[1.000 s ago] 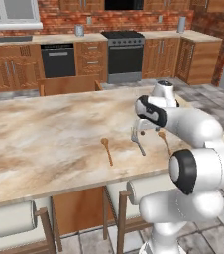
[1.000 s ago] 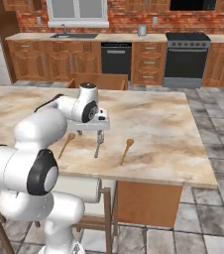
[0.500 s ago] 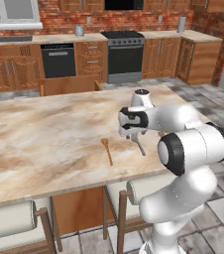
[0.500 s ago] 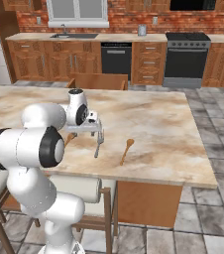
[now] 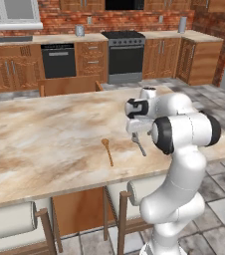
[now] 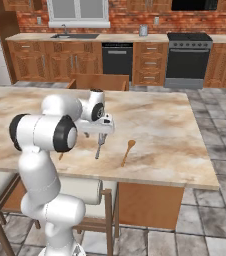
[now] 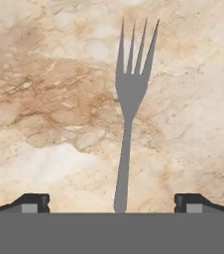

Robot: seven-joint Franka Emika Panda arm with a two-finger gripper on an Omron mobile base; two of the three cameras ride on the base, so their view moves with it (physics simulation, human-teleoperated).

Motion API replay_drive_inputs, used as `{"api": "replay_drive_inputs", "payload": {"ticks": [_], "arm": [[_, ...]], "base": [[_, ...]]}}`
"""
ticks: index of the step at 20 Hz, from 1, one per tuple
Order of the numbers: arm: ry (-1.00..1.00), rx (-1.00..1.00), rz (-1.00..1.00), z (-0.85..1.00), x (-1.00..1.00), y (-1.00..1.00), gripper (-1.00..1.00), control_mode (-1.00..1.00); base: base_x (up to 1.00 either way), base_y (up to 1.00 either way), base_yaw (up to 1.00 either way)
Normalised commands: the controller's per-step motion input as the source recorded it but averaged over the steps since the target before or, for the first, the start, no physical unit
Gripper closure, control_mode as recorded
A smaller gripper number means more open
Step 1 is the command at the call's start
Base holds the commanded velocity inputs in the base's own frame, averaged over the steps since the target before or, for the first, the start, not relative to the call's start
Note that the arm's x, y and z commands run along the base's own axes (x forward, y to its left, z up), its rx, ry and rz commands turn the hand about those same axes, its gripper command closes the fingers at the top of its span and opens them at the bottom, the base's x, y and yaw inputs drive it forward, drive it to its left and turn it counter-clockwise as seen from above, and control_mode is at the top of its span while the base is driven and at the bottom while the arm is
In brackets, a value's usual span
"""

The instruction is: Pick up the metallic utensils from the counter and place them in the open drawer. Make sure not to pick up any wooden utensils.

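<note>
The gripper hangs low over the counter with its two fingers spread wide and nothing held between them. The grey metal fork lies flat on the stone right under it, with its handle end between the two finger tips and its prongs pointing away. In the left base view the wooden spoon lies on the counter just to the left of the fork, near the front edge.
</note>
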Motion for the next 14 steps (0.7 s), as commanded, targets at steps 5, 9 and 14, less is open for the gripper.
{"api": "replay_drive_inputs", "payload": {"ticks": [5,9,14], "arm": [[0.0,0.0,0.0,-0.36,-0.06,0.04,-1.0,-1.0],[0.0,0.0,0.0,-0.27,0.0,0.04,-1.0,-1.0],[0.0,0.0,0.0,-0.4,0.0,0.0,-1.0,-1.0]], "base": [[0.0,0.0,0.0],[0.0,0.0,0.0],[0.0,0.0,0.0]]}}
